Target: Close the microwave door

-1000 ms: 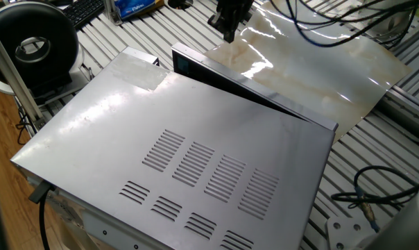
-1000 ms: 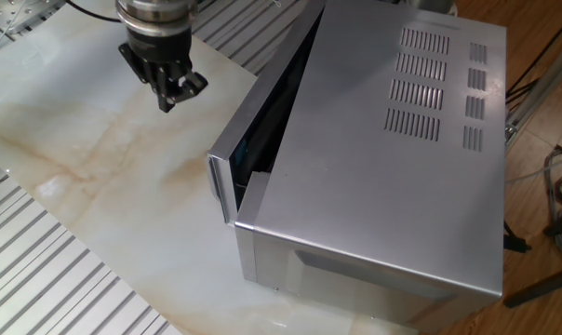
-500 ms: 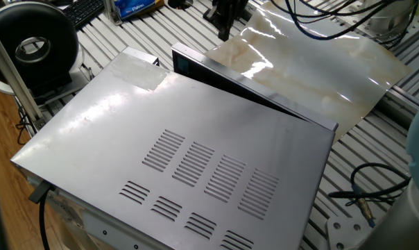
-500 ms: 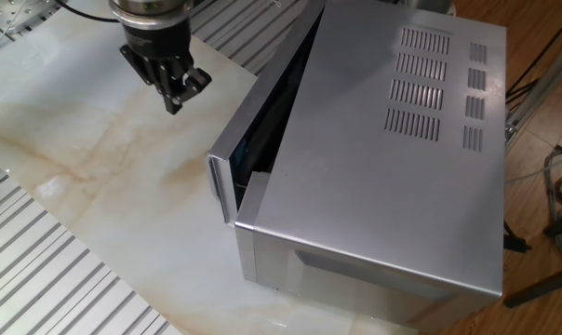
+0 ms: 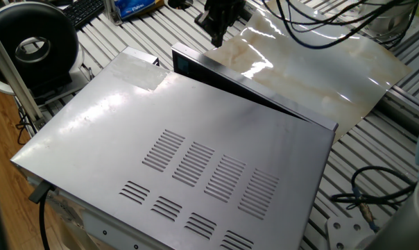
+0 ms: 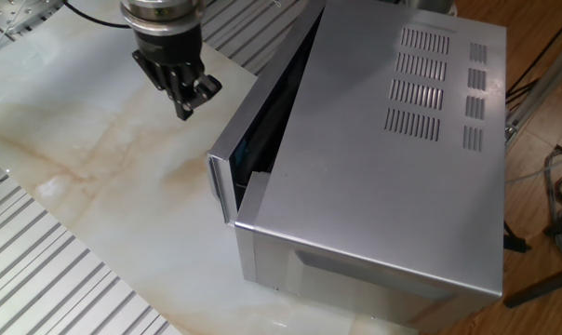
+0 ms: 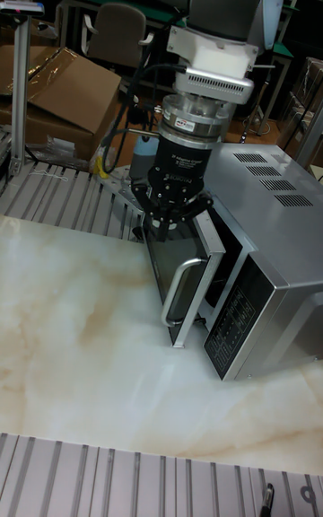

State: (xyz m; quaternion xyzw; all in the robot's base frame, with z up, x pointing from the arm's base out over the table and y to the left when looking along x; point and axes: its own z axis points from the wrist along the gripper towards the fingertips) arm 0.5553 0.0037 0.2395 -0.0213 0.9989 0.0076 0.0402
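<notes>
Writing: none legible on the microwave (image 6: 374, 167).
Door: microwave door (image 7: 179, 279) ajar.
Pincer: pincer (image 6: 190, 98) clenched, empty, at the door's 10 o'clock.

Microwave (image 5: 195, 139) matt sheet metal; door (image 7: 179, 279) glossy.

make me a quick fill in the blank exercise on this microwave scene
1. The microwave door stands partly ____, not latched against the microwave.
2. The end effector hovers over the ____ sheet, holding nothing.
3. The silver handle on the door runs ____.
4. The round black fan sits beside the microwave, near the corner with the ____ patch.

Missing words: open; marble-patterned; vertically; tape
</notes>
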